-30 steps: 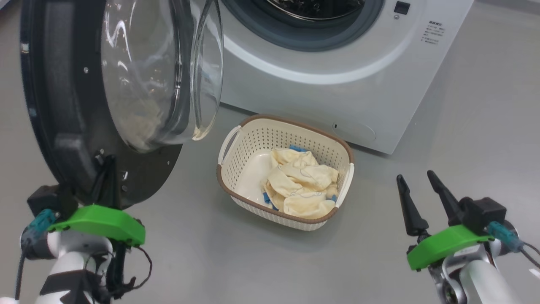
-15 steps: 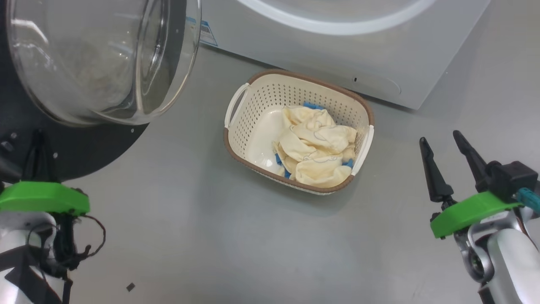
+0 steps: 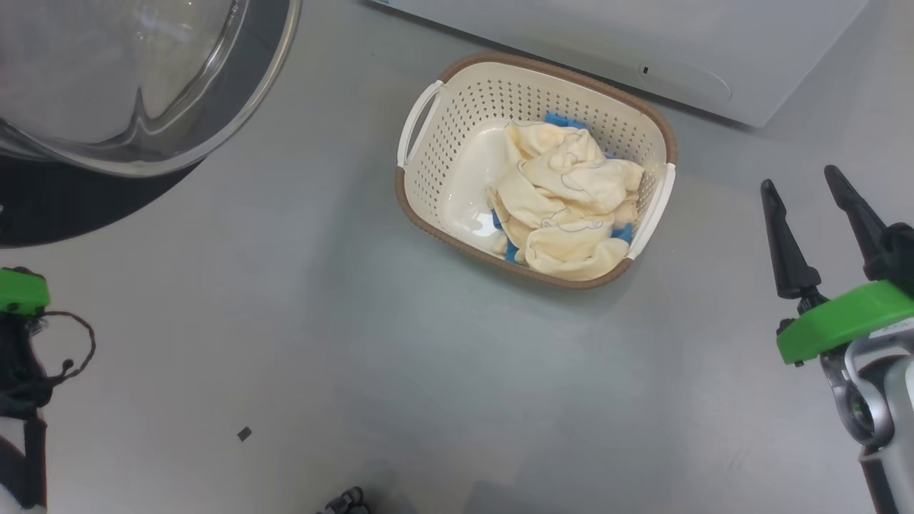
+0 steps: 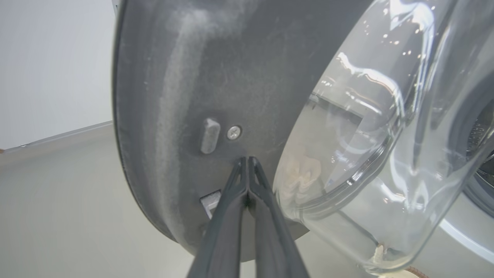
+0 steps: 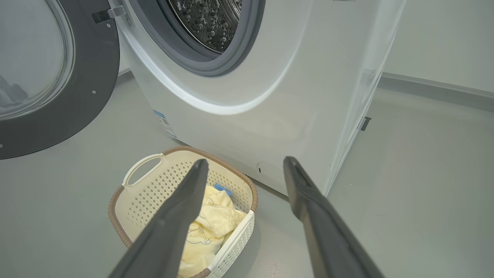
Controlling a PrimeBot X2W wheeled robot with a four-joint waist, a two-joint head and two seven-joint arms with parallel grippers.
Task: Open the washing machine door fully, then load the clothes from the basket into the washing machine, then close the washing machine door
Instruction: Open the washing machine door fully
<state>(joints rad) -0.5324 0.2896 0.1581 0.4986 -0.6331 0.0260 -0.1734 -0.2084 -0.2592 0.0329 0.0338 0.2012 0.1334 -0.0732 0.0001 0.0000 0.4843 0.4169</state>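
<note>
The washing machine door point(image 3: 43, 207) stands swung open at the upper left, its glass bowl point(image 3: 121, 78) bulging toward me. In the left wrist view my left gripper point(image 4: 247, 160) is shut with nothing in it, its tips against the door's grey inner face point(image 4: 185, 77) beside a screw. The cream basket point(image 3: 457, 135) sits on the floor before the washing machine point(image 3: 607, 36), with the pale yellow clothes point(image 3: 564, 200) heaped in its right half. My right gripper point(image 3: 800, 178) hangs open to the right of the basket. The right wrist view looks past that gripper point(image 5: 245, 161) to the basket point(image 5: 146, 193), the clothes point(image 5: 216, 220) and the open drum point(image 5: 208, 19).
Grey floor point(image 3: 357, 357) stretches around the basket. A small dark speck point(image 3: 244, 433) lies at the lower left. The washer's right side and a wall skirting point(image 5: 436, 92) bound the right.
The head camera has tilted down, so the washer, door and basket slid up the picture. My left gripper's fingers have left the picture's left edge. Both grippers keep their state.
</note>
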